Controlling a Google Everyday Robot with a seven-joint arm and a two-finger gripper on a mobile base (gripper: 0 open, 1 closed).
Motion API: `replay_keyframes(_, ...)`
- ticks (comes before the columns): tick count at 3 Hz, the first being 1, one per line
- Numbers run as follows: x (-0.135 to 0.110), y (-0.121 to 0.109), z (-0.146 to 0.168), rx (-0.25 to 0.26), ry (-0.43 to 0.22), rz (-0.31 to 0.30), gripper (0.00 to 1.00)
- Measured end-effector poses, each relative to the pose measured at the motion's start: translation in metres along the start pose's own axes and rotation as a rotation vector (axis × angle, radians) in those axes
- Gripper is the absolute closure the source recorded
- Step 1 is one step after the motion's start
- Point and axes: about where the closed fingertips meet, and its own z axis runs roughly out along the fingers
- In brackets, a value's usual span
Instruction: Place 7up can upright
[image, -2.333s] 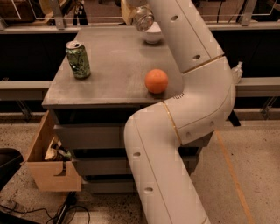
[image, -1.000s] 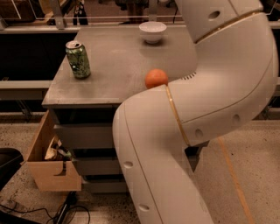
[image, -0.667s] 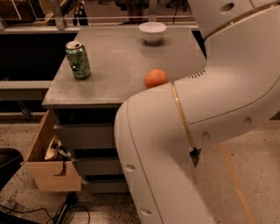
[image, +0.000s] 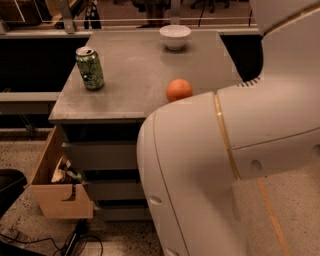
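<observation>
While the arm (image: 240, 165) fills the foreground, gripper out of frame | green can (image: 90, 68), orange ball (image: 179, 90), bowl (image: 175, 36) on table (image: 135, 65)

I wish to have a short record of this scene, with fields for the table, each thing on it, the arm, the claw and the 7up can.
table: grey top, drawers below
green can: upright, near the left edge
orange ball: near the front edge, beside the arm
white bowl: at the far edge
arm: white, fills the right foreground
claw: not in view, outside the picture
7up can: the green can
brown box: open, low at the table's left side
</observation>
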Motion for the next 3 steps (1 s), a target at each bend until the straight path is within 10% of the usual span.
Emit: replay_keyframes(3,0.001,-0.022,-0.056,0.038,-0.146,-0.046,1.00)
